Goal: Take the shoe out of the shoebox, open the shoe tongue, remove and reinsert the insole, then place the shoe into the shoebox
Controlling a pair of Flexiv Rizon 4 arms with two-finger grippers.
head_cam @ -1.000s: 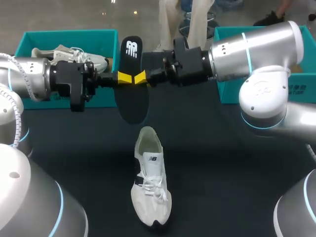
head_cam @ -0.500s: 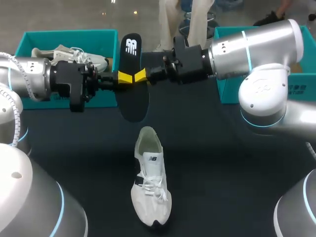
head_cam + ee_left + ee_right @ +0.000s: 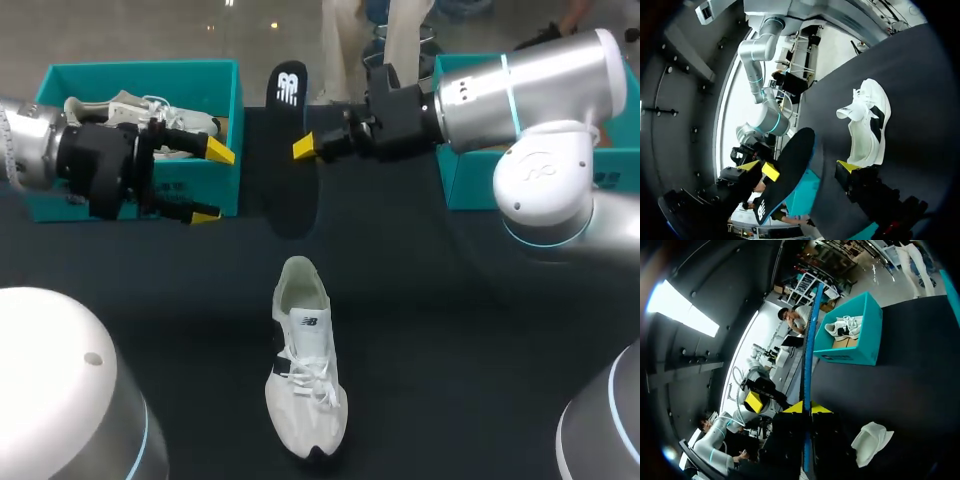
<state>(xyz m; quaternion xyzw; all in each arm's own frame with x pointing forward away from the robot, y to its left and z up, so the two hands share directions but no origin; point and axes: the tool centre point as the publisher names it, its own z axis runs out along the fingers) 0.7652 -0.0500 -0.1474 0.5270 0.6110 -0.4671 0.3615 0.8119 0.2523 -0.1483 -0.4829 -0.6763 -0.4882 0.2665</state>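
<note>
The right gripper [image 3: 302,148] is clamped on the black insole [image 3: 288,195], holding it in the air above the table [image 3: 450,330], near the left shoebox [image 3: 140,70]. The left gripper [image 3: 212,183] hangs just beside the insole, its fingers spread wide and touching nothing. The white shoe [image 3: 305,375] lies on the table below. What looks like a second shoe [image 3: 150,108] sits in the left shoebox.

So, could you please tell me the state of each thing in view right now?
left gripper: open, holding nothing.
right gripper: shut on the insole, above the table.
insole: out of the shoe, held in the air.
shoe: on the table, resting on its sole, laced.
left shoebox: open, second shoe inside.
</note>
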